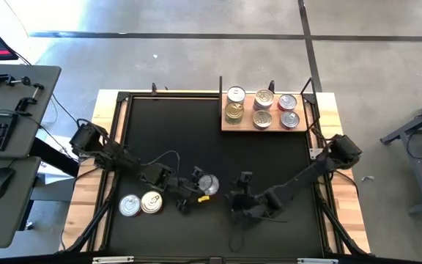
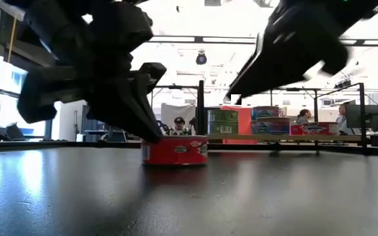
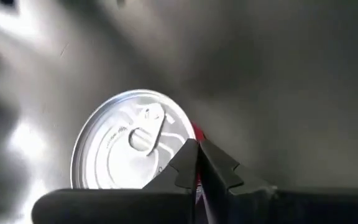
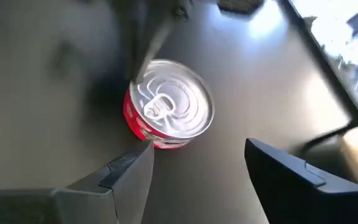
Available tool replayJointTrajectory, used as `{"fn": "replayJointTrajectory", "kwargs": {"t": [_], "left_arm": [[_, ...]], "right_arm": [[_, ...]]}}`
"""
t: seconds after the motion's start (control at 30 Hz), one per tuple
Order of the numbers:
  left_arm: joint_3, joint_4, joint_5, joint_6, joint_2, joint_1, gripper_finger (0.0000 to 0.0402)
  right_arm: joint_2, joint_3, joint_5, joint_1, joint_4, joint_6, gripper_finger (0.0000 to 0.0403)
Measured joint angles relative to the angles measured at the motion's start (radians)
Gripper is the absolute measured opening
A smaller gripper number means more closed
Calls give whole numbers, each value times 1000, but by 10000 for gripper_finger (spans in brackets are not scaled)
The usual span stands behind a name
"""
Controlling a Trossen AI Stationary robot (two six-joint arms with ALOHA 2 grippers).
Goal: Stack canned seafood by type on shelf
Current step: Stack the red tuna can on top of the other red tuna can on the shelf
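The step in hand looks like a pickup of the red-sided tin (image 1: 208, 184) that is sitting on the black mat (image 1: 269, 154) near the middle front of the table; the left gripper (image 1: 193, 192) is lying low against this tin's side, and in the left wrist view its two fingers (image 3: 219, 173) are pressed together at the tin's rim, not closed around it; so the tin is not being held, and the gripper seems to be nudging or touching it only. The right gripper (image 1: 242, 192) is hanging just beside the same tin on the other side, with its jaws spread wide and nothing between them; its wrist view is looking down on the tin's silver pull-tab lid.

The next move probably calls for one gripper to straddle the tin, close across its red wall, and carry it to the board at the far right.

The wooden shelf (image 1: 227, 126) is already carrying more than six tins in three groups, some stacked two high: silver- and gold-lidded ones (image 1: 234, 103) on the left, a middle group (image 1: 263, 108), and red-sided ones (image 1: 289, 111) on the right; the red pair looks the fitting home. Two more tins (image 1: 140, 204) are waiting near the front left, touching each other.
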State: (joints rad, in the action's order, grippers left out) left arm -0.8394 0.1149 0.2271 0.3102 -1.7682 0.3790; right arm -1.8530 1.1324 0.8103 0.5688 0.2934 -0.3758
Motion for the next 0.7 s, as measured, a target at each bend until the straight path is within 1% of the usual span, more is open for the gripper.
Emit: {"fn": "replayJointTrajectory", "kwargs": {"t": [0.07,0.17,0.27,0.43,0.57,0.7], "left_arm": [[44,55,-50,-19,24,-15,0],[106,185,-115,-48,58,-41,0],[160,324,-170,-75,77,-67,0],[245,496,-248,-133,85,-108,0],[297,585,-254,-163,83,-132,0],[325,618,-253,-179,83,-141,0]], "right_arm": [[18,0,27,29,2,61,245],[29,0,22,45,7,132,245],[23,0,-19,31,2,230,245],[-13,0,-102,-26,-99,446,250],[-68,0,-159,-77,-203,584,260],[-129,-2,-152,-110,-298,649,261]]}}
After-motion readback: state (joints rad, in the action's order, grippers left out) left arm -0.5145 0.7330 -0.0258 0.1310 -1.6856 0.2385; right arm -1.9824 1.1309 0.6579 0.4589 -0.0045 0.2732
